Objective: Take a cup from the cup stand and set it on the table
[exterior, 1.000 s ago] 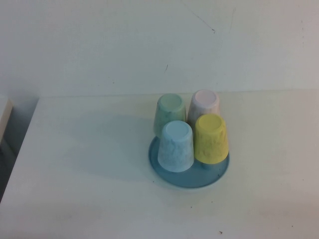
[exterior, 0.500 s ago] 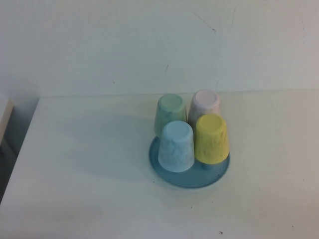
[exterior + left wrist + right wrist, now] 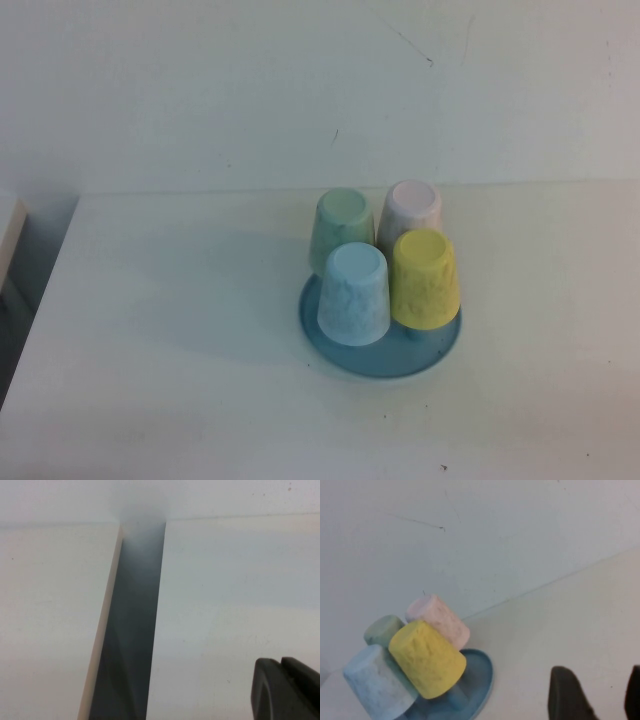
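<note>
The pale-yellow cup (image 3: 425, 280) sits upside down on a peg at the front right of the blue cup stand (image 3: 445, 342), on the white table (image 3: 180, 330). In the right wrist view the cup (image 3: 427, 659) and the stand (image 3: 484, 672) lie off to one side of my right gripper (image 3: 602, 682), which is open, empty and apart from them over bare table. My left gripper (image 3: 280, 662) is shut and empty over the table's left part, beside a dark gap. Neither gripper shows in the high view.
A light-blue cup (image 3: 354, 295), a green cup (image 3: 342, 232) and a pink cup (image 3: 410, 212) also sit upside down on the stand. A dark gap (image 3: 130, 630) separates the table from a neighbouring surface on the left. A wall runs behind the table.
</note>
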You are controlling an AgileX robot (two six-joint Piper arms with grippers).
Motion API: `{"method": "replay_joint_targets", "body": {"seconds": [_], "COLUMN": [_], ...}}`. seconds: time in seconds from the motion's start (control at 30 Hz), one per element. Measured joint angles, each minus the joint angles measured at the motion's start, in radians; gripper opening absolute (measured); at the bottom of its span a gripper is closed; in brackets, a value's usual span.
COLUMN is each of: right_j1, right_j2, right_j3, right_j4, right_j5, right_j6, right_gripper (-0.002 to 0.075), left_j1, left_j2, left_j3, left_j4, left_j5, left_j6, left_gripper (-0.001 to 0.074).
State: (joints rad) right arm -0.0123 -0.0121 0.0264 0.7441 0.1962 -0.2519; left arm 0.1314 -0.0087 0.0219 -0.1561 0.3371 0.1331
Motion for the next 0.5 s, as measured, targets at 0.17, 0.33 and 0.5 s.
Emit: {"method": "replay_joint_targets", "body": {"seconds": [0.17,0.33,0.5], "right_j1": [0.0,0.0,0.0], "right_j2": [0.0,0.047,0.286], "right_j3": [-0.005,-0.197,-0.498], "right_j4": [0.0,-0.056,-0.28], "right_j5": [0.042,0.19,0.38], "right_j6": [-0.11,-0.301,-0.338], "right_gripper": [0.0257,0.0255,0.0214], "left_j1": [0.0,0.0,0.0], "left_j2": [0.0,0.0,0.0], "left_j3": [0.0,0.0,0.0], "left_j4": [0.0,0.0,0.0], "left_j5": [0.0,0.0,0.0], "left_j6": [0.0,0.0,0.0], "left_gripper": [-0.0003,-0.0003,-0.0003]}}
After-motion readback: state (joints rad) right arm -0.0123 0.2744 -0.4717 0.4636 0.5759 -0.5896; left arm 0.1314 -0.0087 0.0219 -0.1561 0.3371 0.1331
